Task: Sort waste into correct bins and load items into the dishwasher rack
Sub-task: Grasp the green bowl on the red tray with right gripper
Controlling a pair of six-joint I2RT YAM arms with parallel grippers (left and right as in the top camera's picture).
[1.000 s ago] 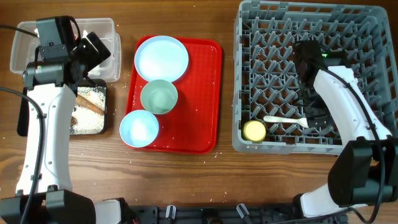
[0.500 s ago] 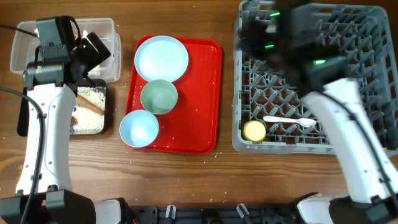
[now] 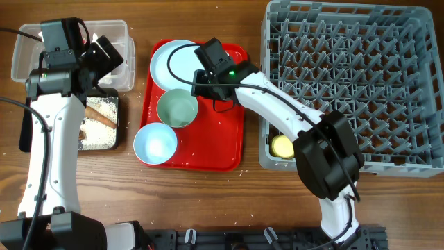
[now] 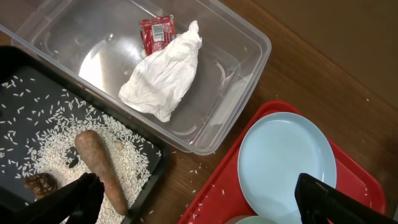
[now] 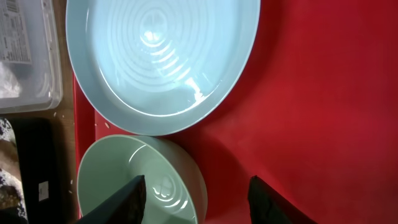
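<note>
My right gripper (image 3: 200, 85) reaches over the red tray (image 3: 229, 142), half open. In the right wrist view its jaws (image 5: 202, 202) straddle the right wall of the pale green bowl (image 5: 124, 180), one finger inside and one over the tray. The pale blue plate (image 5: 161, 56) lies just behind, and a pale blue bowl (image 3: 155, 143) sits in front. My left gripper (image 4: 202, 202) hangs open and empty above the bins. The clear tub (image 4: 249, 50) holds crumpled white paper (image 4: 163, 71) and a red wrapper (image 4: 157, 34). The black tray (image 4: 12, 62) holds rice (image 4: 50, 124), a brown food stick (image 4: 99, 168) and a brown lump (image 4: 38, 183).
The grey dishwasher rack (image 3: 361, 83) fills the right side, with a yellow cup (image 3: 282, 146) in its near left corner. My right arm stretches across the rack's left edge. A few rice grains lie on the wood between the black tray and the red tray.
My right arm has swung left from the rack to the red tray, and its jaws have narrowed around the green bowl's wall. The left arm has not moved.
</note>
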